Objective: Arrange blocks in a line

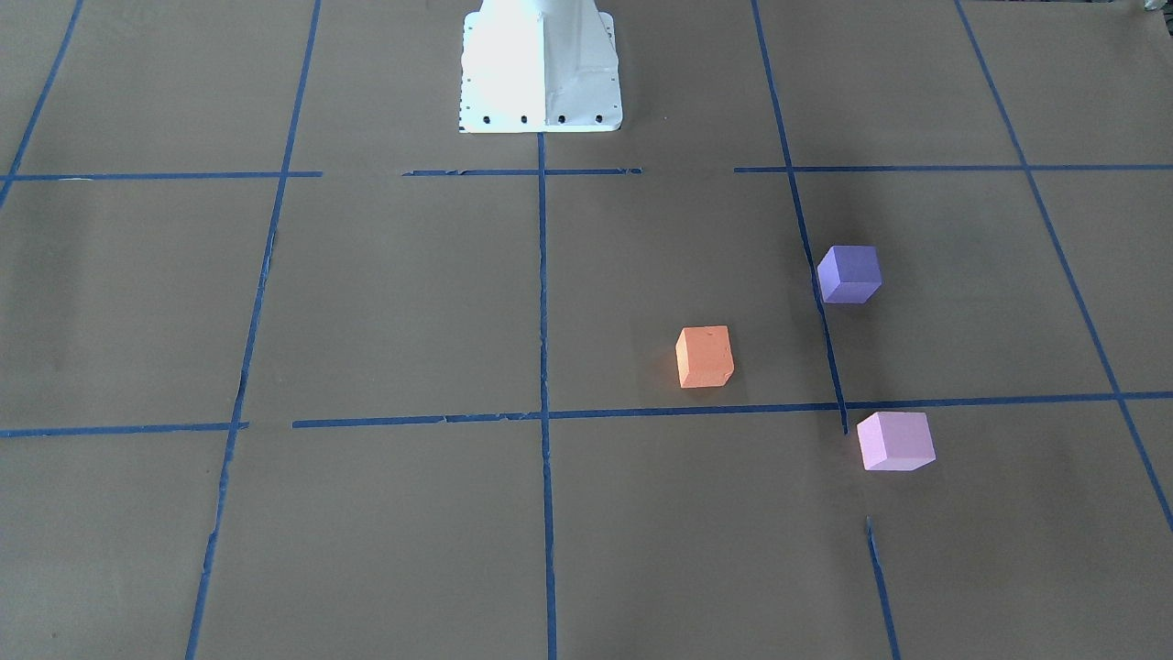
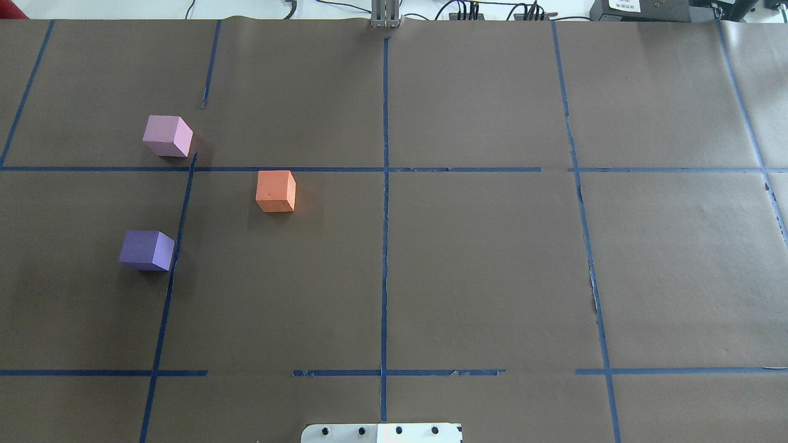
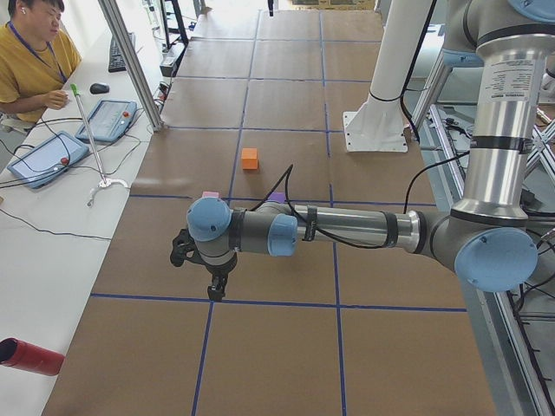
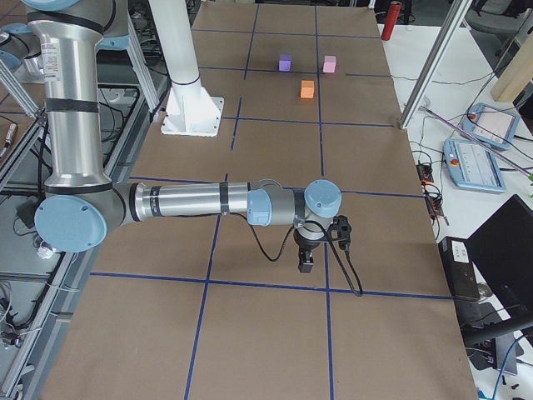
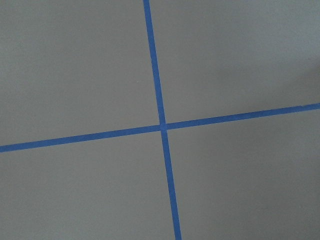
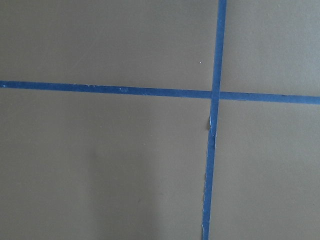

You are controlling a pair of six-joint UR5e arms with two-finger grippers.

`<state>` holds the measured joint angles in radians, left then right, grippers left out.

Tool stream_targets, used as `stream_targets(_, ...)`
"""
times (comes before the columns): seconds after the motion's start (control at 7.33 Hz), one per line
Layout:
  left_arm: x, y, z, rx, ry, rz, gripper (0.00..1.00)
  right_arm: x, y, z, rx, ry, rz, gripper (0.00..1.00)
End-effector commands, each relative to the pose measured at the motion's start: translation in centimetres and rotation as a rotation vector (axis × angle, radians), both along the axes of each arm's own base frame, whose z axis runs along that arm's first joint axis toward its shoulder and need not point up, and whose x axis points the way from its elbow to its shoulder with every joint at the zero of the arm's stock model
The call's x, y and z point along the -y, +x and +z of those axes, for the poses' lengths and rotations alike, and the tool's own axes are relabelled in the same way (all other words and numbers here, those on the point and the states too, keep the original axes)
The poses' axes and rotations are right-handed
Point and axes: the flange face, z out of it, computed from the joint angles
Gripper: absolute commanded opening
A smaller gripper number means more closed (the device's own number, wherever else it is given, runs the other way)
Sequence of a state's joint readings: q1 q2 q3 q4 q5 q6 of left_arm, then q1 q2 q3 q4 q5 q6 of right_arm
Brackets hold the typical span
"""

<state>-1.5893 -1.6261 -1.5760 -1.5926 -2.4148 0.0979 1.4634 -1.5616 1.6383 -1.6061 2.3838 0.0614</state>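
Note:
Three cubes lie apart on the brown paper on my left side. The orange block (image 2: 276,191) (image 1: 704,357) is nearest the table's middle. The dark purple block (image 2: 146,250) (image 1: 849,273) is left of it and nearer my base. The pale pink block (image 2: 167,136) (image 1: 894,441) is farther out. My left gripper (image 3: 214,290) shows only in the exterior left view, beyond the blocks toward the table's left end, pointing down; I cannot tell whether it is open. My right gripper (image 4: 306,265) shows only in the exterior right view, far from the blocks; I cannot tell its state either.
Blue tape lines (image 2: 385,184) divide the paper into squares. My white base plate (image 2: 381,432) is at the near edge. An operator (image 3: 30,52) sits at a side table with pendants. A red cylinder (image 3: 30,357) lies off the table's left end.

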Motion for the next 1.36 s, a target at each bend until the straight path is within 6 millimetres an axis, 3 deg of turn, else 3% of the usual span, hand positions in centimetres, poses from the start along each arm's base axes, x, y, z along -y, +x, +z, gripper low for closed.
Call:
stream_targets(0.0,0.1,0.1,-0.4,-0.006,0.012,0.001,1.0,0.0,0.0,0.0,0.0,0.0,0.0,1.0)
stream_targets(0.14,1.2,2.0,-2.0,-0.007,0.109,0.037,1.0,0.0,0.0,0.0,0.0,0.0,0.0,1.0)
stream_targets(0.27,2.1,5.7,-4.5,-0.02,0.314,0.099,1.0,0.0,0.0,0.0,0.0,0.0,0.0,1.0)
stream_targets(0.41,2.2,10.4,-6.4,-0.061,0.341,0.106,1.0,0.0,0.0,-0.1,0.0,0.002,0.0,1.0)
stream_targets(0.68,5.8,26.3,-18.9,-0.2,0.162,0.04,1.0,0.0,0.0,0.0,0.0,0.0,0.0,1.0)
stream_targets(0.82,6.4,33.6,-24.9,-0.213,0.096,-0.029,1.0,0.0,0.0,0.0,0.0,0.0,0.0,1.0)
stream_targets(0.95,4.8,41.8,-28.3,-0.204,0.049,-0.068,1.0,0.0,0.0,0.0,0.0,0.0,0.0,1.0)
stream_targets(1.09,4.0,47.7,-31.6,-0.169,-0.014,-0.113,1.0,0.0,0.0,0.0,0.0,0.0,0.0,1.0)
stream_targets(1.23,5.2,50.5,-35.2,-0.097,-0.073,-0.157,1.0,0.0,0.0,-0.1,0.0,0.002,0.0,1.0)
